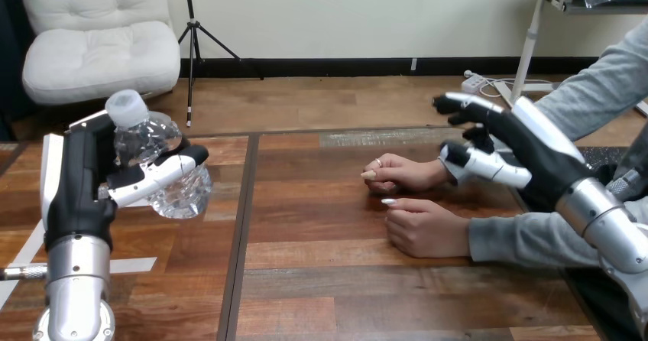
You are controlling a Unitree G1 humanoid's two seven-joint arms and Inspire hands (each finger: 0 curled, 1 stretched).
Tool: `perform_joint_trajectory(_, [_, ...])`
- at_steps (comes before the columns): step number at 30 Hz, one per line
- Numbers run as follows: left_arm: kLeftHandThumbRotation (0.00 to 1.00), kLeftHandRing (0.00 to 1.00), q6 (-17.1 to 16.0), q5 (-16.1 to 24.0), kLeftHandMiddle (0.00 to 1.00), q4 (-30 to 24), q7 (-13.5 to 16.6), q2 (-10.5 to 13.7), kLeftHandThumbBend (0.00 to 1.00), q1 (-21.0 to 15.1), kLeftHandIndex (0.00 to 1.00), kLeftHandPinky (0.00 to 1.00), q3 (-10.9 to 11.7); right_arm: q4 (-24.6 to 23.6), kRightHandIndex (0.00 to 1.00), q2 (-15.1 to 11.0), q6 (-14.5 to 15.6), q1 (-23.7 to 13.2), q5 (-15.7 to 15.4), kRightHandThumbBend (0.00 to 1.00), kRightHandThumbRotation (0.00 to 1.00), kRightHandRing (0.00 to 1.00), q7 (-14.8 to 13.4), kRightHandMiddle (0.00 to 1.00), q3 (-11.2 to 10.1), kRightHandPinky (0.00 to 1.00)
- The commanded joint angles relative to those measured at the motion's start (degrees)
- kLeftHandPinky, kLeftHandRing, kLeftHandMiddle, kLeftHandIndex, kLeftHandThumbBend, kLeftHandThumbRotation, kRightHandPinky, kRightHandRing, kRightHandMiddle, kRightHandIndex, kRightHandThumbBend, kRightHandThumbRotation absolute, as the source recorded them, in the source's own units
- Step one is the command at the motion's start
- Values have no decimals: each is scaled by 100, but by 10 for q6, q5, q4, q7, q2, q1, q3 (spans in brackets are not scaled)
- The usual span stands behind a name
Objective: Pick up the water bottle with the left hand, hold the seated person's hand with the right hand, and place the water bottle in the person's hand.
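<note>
A clear, crumpled water bottle (145, 138) with a white cap is lifted off the table at the left, tilted a little. My left hand (76, 184) is shut on it, thumb across its front and fingers behind. The person's two hands rest on the table right of centre, fingers loosely curled: the far hand (401, 173) and the near hand (424, 228). My right hand (535, 150) hovers over the far hand's wrist with its fingers stretched out and open. Its thumb lies beside that wrist, and I cannot tell whether it touches.
The wooden table (344, 295) has a dark seam running front to back between the bottle and the person's hands. White tape strips (130, 265) lie on the table at the lower left. The person's grey sleeves (527, 238) come in from the right.
</note>
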Motion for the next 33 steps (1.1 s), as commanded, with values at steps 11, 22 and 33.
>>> perform_joint_trajectory(11, [0, 33, -2, -2, 39, -76, -2, -1, 74, -25, 41, 28, 8, 51, 90, -33, 2, -72, -66, 100, 89, 84, -47, 88, 46, 76])
perform_joint_trajectory(22, [0, 33, -7, -4, 39, -83, -5, -1, 75, -21, 41, 28, 13, 76, 88, -40, 15, -85, -88, 100, 81, 83, -63, 87, 64, 73])
perform_joint_trajectory(33, [0, 33, -1, -7, 39, -95, -9, -3, 75, -17, 40, 28, 16, 88, 88, -44, 33, -93, -99, 100, 78, 84, -62, 87, 76, 73])
